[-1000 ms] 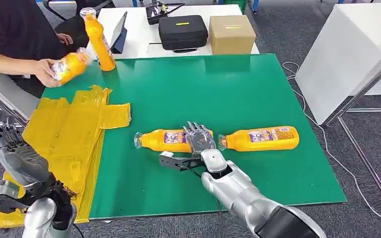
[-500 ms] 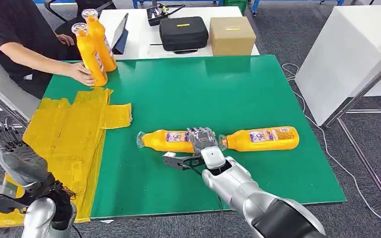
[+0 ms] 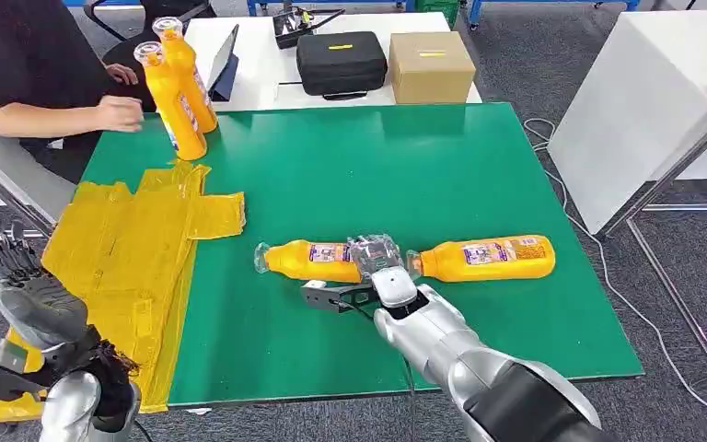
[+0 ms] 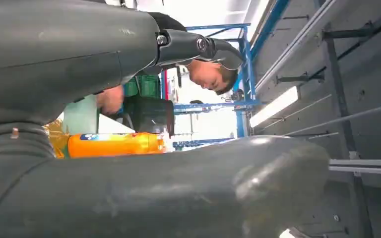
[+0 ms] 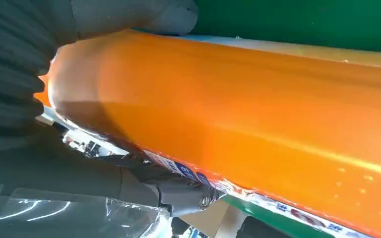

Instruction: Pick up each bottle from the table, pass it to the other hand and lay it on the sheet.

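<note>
While the right robot hand (image 3: 375,257) lay over the near orange bottle (image 3: 311,261) on the green table (image 3: 442,166), we saw its fingers wrapped around the bottle's base — the right wrist view showed the orange body (image 5: 258,124) pressed against the palm. A second bottle (image 3: 485,258) lay just beside it, on the side away from the sheet. The yellow sheet (image 3: 120,258) covered the table's left edge. Our left robot hand (image 3: 20,281) hung beside the table, fingers spread and holding nothing. Two upright bottles (image 3: 177,87) stood at the far left corner near a person's hand (image 3: 118,112).
</note>
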